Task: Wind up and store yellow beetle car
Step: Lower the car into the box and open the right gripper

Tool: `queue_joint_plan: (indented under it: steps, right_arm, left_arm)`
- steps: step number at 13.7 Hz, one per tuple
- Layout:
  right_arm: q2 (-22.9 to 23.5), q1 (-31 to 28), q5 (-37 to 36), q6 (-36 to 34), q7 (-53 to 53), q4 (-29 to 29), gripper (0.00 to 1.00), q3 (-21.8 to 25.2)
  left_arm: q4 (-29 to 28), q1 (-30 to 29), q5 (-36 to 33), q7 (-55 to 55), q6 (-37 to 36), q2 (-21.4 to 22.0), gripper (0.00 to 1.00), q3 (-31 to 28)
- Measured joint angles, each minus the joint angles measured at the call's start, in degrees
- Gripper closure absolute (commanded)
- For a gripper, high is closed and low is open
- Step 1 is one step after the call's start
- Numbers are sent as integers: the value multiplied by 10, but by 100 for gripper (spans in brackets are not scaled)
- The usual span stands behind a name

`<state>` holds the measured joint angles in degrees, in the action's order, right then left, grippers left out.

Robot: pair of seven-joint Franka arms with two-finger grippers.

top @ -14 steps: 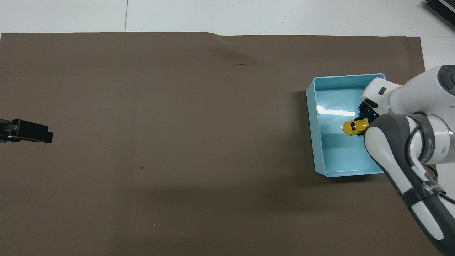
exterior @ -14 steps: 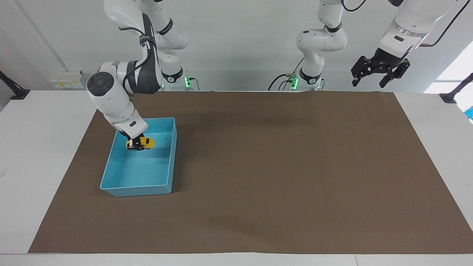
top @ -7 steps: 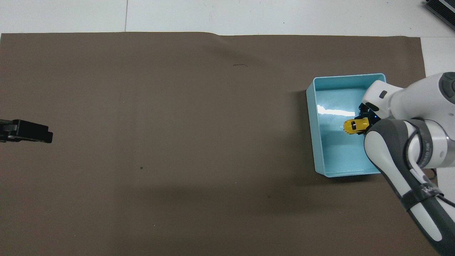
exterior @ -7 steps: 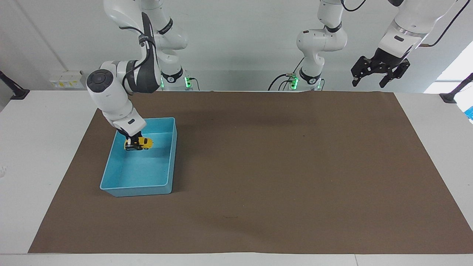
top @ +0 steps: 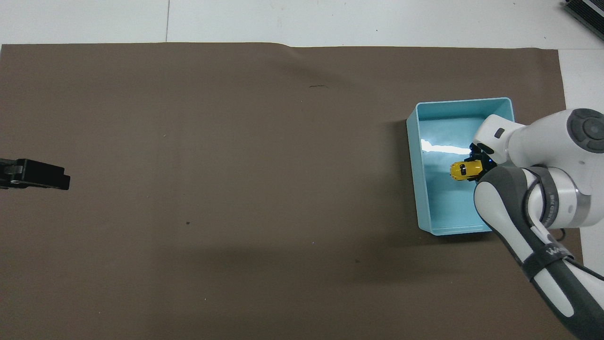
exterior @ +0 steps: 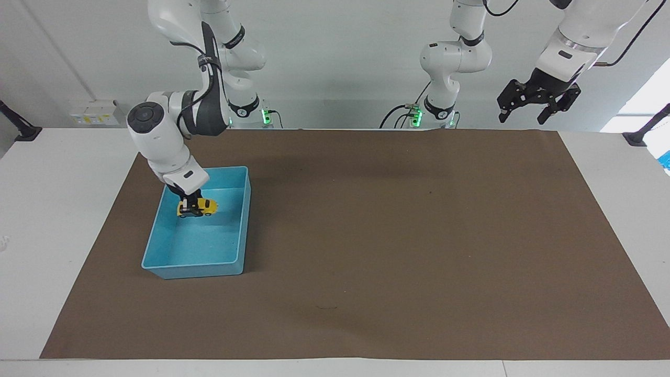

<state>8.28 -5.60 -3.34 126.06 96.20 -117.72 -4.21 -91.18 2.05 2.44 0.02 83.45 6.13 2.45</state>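
The yellow beetle car [exterior: 197,208] hung inside the blue bin [exterior: 238,262], pinched at its rear in the right pincer [exterior: 189,201] and seemingly still several centimetres above the bin floor, over the half nearer the robots. If the fingers let go at this height, the wound spring could probably drive the car into a bin wall or tip it over. The left pincer [exterior: 538,103] waited, spread wide, high over the left arm's end of the desk [exterior: 31,220].

I count one yellow beetle car [exterior: 197,208] between my right fingers [exterior: 189,201], one blue bin [exterior: 230,269] beneath them, and one brown mat [exterior: 398,235] on the tabletop [exterior: 47,209].
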Motion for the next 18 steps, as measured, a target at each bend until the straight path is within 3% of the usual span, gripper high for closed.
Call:
queue_joint_plan:
  steps: [12,18]
  right_arm:
    - [43,-2,0,78,0,-41,87,1]
    - [49,-3,0,80,0,-41,85,2]
  left_arm:
    - [0,0,0,0,0,0,0,0]
    - [0,0,0,0,0,0,0,0]
